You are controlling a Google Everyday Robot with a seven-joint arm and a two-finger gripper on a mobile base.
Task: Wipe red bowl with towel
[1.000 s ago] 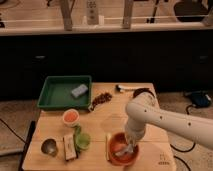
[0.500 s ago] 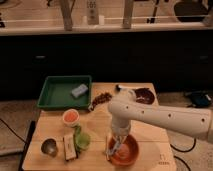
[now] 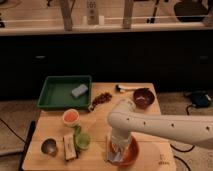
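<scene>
The red bowl (image 3: pixel 132 152) stands on the wooden table near its front edge, right of centre. My gripper (image 3: pixel 119 150) reaches down into the bowl from the white arm that comes in from the right. It is shut on a pale towel (image 3: pixel 114 156), which is pressed against the bowl's inside at its left side. The arm's wrist hides the bowl's back rim.
A green tray (image 3: pixel 55 95) with a grey sponge (image 3: pixel 79 90) sits at the back left. A dark bowl (image 3: pixel 143 97), a utensil (image 3: pixel 126 88) and a pile of nuts (image 3: pixel 102 98) are at the back. A cup with orange filling (image 3: pixel 71 116), a green cup (image 3: pixel 82 141), a snack bar (image 3: pixel 69 146) and a metal cup (image 3: pixel 49 146) stand to the left of the bowl.
The arm's elbow has swung left, uncovering the dark bowl at the back. The gripper with the towel has shifted left inside the red bowl.
</scene>
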